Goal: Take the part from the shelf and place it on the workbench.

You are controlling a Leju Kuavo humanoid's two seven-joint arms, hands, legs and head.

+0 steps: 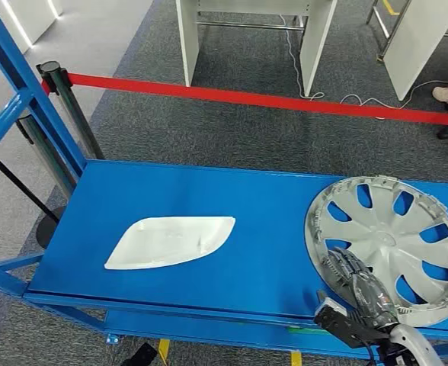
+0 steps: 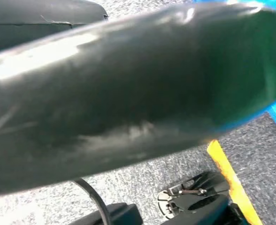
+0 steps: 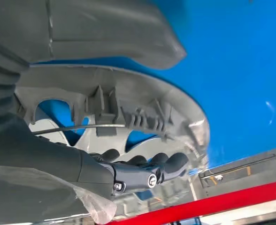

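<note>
Blue steel fills the head view: a shelf deck (image 1: 256,221) carrying two parts, a flat white pointed panel (image 1: 170,241) lying lengthwise left of centre and a silver wheel cover (image 1: 392,248) at the right end, inner face up, spokes and rim clips showing. The right hand (image 1: 356,284) reaches in from the lower right and lies on the cover's near rim, fingers draped over the edge. The cover sits directly under and ahead of those fingers, so the right arm is plainly the nearer one; being round, the part offers no long axis to line up with, only a rim. Behind the shelf, a red barrier tape (image 1: 267,99) crosses grey carpet.

The left wrist view is taken up by a dark, blurred curved surface close to the lens, above speckled carpet and a yellow floor strip (image 2: 232,183). Whether the left hand is clenched or released cannot be told.

In the right wrist view, the dark fingers (image 3: 157,166) curl along the wheel cover (image 3: 129,108) at its rim, with the grey thumb (image 3: 104,33) on the opposite side of the edge. They appear to be grasping the rim, though the cramped angle leaves the firmness of the hold uncertain. The cover seems still to rest on the blue deck, not yet on its way to the workbench.
</note>
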